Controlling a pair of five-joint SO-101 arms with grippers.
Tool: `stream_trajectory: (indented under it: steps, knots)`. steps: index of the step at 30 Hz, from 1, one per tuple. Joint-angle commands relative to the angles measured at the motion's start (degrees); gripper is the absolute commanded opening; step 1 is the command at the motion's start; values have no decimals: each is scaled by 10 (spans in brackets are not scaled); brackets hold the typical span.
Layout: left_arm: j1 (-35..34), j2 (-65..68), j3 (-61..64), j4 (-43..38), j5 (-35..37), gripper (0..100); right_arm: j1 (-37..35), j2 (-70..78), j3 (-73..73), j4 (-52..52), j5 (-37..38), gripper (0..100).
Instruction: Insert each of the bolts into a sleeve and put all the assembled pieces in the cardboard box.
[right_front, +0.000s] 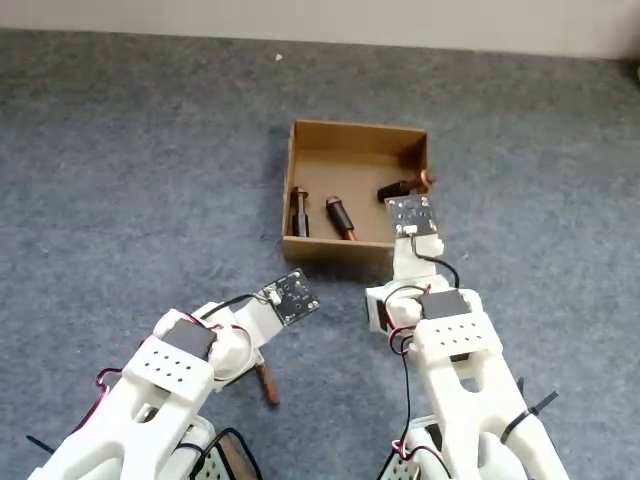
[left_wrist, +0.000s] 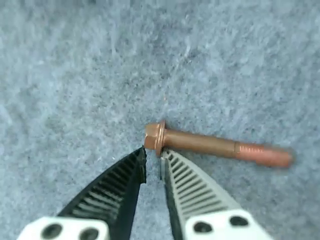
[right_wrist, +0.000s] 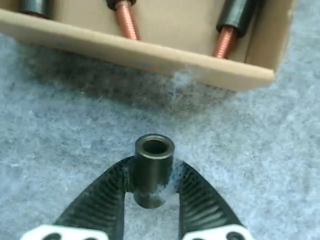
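A copper bolt (left_wrist: 215, 147) (right_front: 268, 385) lies flat on the grey carpet, and it also shows beside the left arm. My left gripper (left_wrist: 153, 153) hangs just behind the bolt's hex head, its fingers drawn together to a thin slit with nothing between them. My right gripper (right_wrist: 154, 165) is shut on a dark sleeve (right_wrist: 154, 150), held upright with its bore showing, just in front of the cardboard box (right_wrist: 150, 57). The cardboard box (right_front: 345, 250) holds three bolts in sleeves (right_front: 298, 212), (right_front: 340, 217), (right_front: 405, 187).
Grey carpet (right_front: 140, 170) covers the table around the box. The box's front wall (right_wrist: 100, 45) stands close ahead of the held sleeve. Both arm bodies (right_front: 160, 390), (right_front: 470, 380) take up the near edge.
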Motion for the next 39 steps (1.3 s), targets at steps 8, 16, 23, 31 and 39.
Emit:
stream_trajectory:
  steps: [8, 16, 23, 31, 39]
  knots:
    - [0, -2, -107, -8, 2, 45, 7, -15, -7, -11, -6, 5]
    - [-72, 1, -153, -6, 2, 92, 7, -15, -7, -11, -4, 5]
    - [-114, -2, -153, 15, 73, 238, 7, -15, -7, -11, -4, 5]
    - [-100, 0, -159, 104, 280, 242, 7, -15, -7, -11, -4, 5]
    - [-29, 2, -99, 91, 389, 242, 7, -15, -6, -11, -4, 5]
